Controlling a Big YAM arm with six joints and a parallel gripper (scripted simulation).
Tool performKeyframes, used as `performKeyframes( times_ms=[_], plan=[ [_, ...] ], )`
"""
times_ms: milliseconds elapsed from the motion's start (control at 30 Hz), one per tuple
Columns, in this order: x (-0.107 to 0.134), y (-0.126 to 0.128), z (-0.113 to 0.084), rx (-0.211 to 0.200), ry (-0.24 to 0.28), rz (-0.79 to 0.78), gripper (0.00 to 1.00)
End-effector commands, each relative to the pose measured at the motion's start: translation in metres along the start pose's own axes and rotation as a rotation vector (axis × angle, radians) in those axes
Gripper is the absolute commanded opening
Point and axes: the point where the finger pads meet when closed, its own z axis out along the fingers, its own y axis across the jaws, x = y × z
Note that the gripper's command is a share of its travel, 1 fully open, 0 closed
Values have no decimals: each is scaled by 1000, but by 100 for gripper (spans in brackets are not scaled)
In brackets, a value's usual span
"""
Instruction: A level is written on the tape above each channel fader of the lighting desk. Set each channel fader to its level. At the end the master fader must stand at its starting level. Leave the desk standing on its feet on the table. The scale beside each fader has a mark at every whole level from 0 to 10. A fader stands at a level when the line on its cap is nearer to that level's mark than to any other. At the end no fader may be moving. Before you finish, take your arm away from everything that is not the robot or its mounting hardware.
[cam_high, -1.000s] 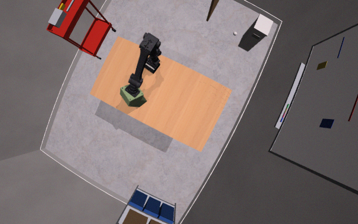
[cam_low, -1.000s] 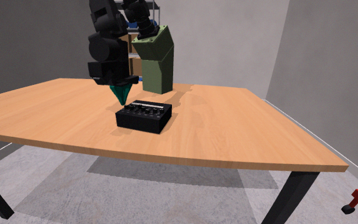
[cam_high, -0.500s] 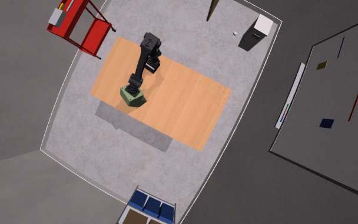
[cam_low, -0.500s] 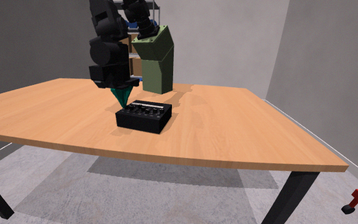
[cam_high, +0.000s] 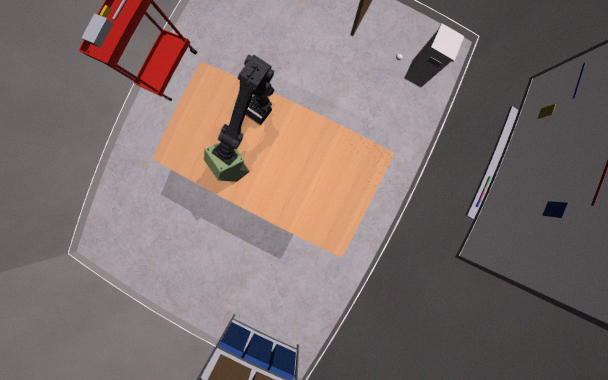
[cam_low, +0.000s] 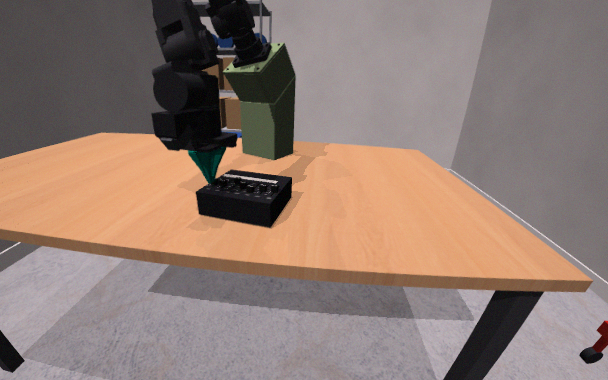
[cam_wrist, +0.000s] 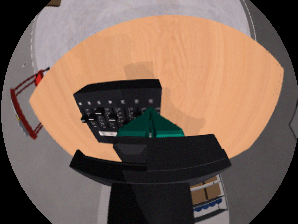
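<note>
Green fingertips (cam_low: 210, 167) are pressed shut with nothing between them. They point down at one end of the black box (cam_low: 235, 207) (cam_wrist: 120, 90), and I cannot tell if they touch it. The box sits flat on the wooden table (cam_high: 300, 165) (cam_low: 390, 225) (cam_wrist: 210, 75), in front of the green stand (cam_low: 267, 130) (cam_high: 214, 162). Small black sliders (cam_low: 250, 189) (cam_wrist: 113, 119) poke up from its top, next to a white strip (cam_low: 250, 178) (cam_wrist: 107, 133).

The box looks hard and not very heavy, so a strong push might make it slide. The sliders should move easily along their slots, but their caps look small and maybe a bit slippery. It seems best to nudge one cap low on its side, softly, along its slot. Pushing down hard could make it stick, and a wide push could bump the next one.
</note>
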Motion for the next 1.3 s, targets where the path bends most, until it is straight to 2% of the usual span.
performKeyframes(
  times_ms=[0,400,1267],
  plan=[
    [-5,-3,6,3,-4,-7,0],
    [8,-2,6,2,8,-15,0],
    [15,1,5,0,14,-22,0]
  ],
)
